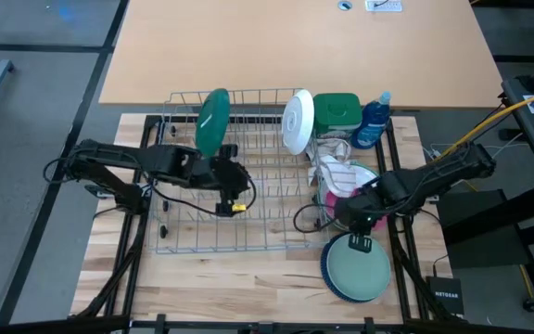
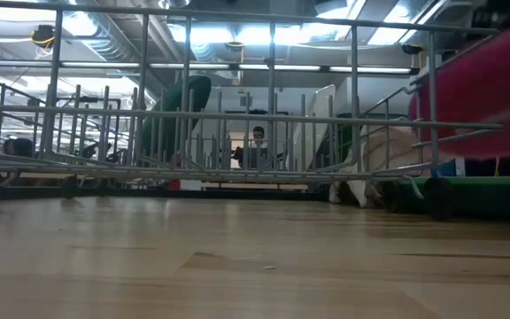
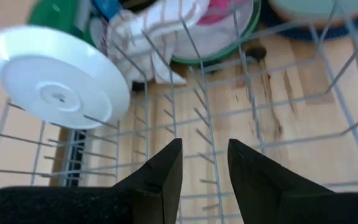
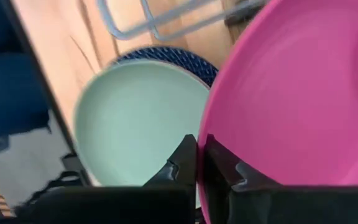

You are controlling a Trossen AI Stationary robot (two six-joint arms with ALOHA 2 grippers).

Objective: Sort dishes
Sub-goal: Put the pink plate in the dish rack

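Observation:
A wire dish rack (image 1: 235,218) stands mid-table. A dark green plate (image 1: 213,121) and a white plate (image 1: 298,121) stand on edge in its far slots; the white plate also shows in the left wrist view (image 3: 58,78). My left gripper (image 3: 204,155) is open and empty above the rack's floor (image 1: 237,183). My right gripper (image 4: 197,155) is right of the rack (image 1: 355,218), shut on a pink plate (image 4: 297,93). A pale teal plate (image 1: 357,267) lies on a navy plate (image 1: 327,274) near the front edge. My right gripper pinches the pink plate's rim (image 4: 202,140) between its two fingers. The plate is tilted steeply on edge. In the low view it is lifted above the table (image 2: 485,89), over the green-rimmed plate.
A beige-and-white cloth (image 1: 336,172) lies on a green-rimmed plate (image 3: 229,46) right of the rack. A green tub (image 1: 336,109) and a blue bottle (image 1: 372,121) stand behind it. A person sits in the room beyond (image 2: 258,146). Bare wood lies along the table's front left.

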